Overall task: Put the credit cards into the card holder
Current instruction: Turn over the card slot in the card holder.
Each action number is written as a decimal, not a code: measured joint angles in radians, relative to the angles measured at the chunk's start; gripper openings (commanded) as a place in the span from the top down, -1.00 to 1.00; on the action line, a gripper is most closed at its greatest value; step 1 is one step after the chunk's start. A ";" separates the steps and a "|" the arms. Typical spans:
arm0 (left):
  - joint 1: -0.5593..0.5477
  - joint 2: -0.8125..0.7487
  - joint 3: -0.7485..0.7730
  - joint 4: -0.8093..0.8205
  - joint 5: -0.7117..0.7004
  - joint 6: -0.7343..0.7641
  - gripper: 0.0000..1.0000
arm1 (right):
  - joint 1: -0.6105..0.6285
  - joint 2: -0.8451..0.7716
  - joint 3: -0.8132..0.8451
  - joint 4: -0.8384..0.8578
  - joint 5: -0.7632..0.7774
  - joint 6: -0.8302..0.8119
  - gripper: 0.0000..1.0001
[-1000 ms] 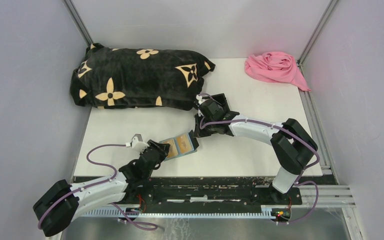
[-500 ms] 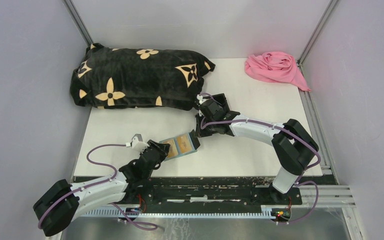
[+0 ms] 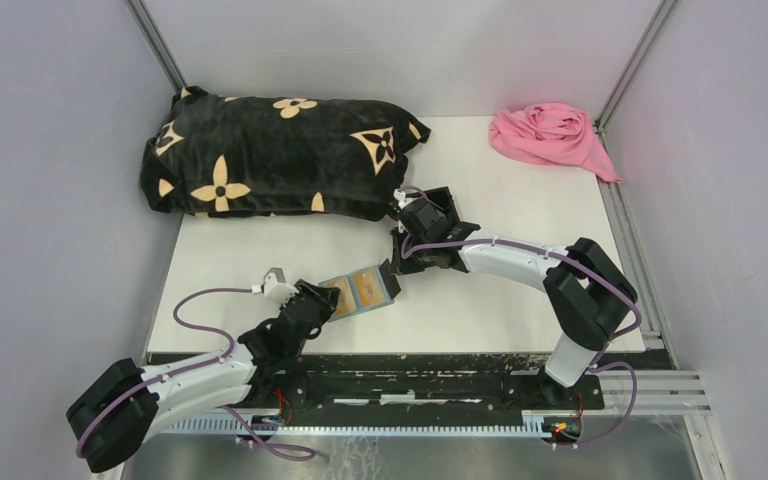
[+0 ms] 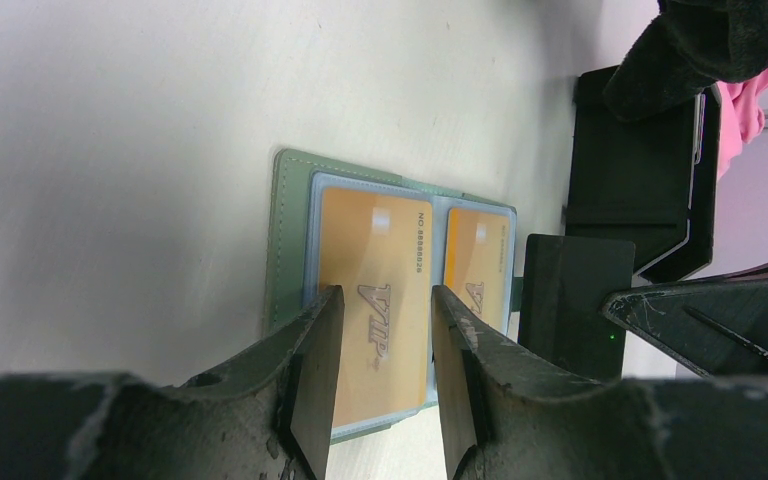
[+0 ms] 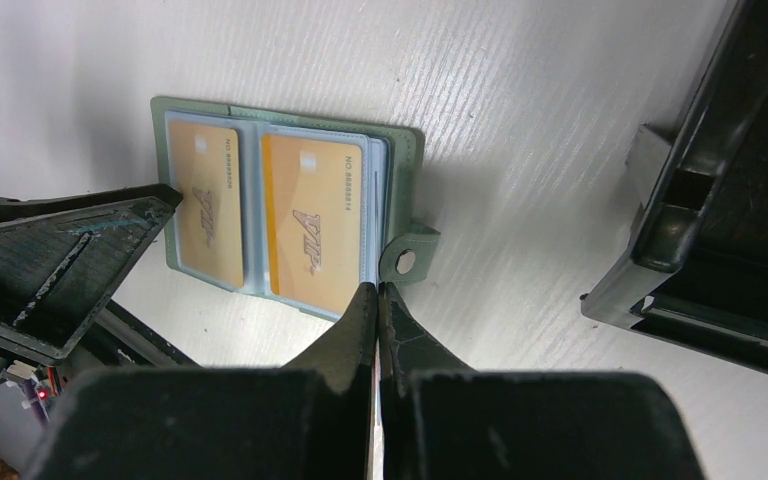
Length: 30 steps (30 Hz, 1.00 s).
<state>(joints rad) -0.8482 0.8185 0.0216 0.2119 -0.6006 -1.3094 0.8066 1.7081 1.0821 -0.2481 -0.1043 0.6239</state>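
Observation:
The sage-green card holder [image 3: 360, 292] lies open and flat on the white table, near the front edge. Two tan credit cards [image 4: 375, 260] [image 4: 475, 260] sit side by side in its clear slots. They also show in the right wrist view as one card [image 5: 205, 215] beside the other card [image 5: 312, 220]. My left gripper [image 4: 385, 300] is open, its fingers standing either side of the nearer card's lower end. My right gripper [image 5: 375, 290] is shut, with its tip at the holder's edge beside the snap tab [image 5: 403, 262]. Whether anything thin is pinched there is hidden.
An open black box [image 3: 442, 205] stands just behind my right gripper, close to the holder's tab side. A black blanket with tan flowers [image 3: 280, 155] fills the back left. A pink cloth [image 3: 550, 135] lies at the back right corner.

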 measured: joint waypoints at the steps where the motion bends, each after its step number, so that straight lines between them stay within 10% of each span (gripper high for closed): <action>1: 0.000 0.000 0.000 0.000 0.000 0.000 0.09 | 0.000 0.000 0.000 0.000 0.000 0.000 0.98; 30: 0.000 0.002 0.000 0.000 0.000 0.000 0.10 | 0.000 0.007 -0.017 0.054 -0.016 0.026 0.98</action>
<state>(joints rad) -0.8482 0.8200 0.0216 0.2123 -0.6006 -1.3098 0.8066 1.7149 1.0649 -0.1940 -0.1207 0.6502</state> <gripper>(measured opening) 0.451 0.014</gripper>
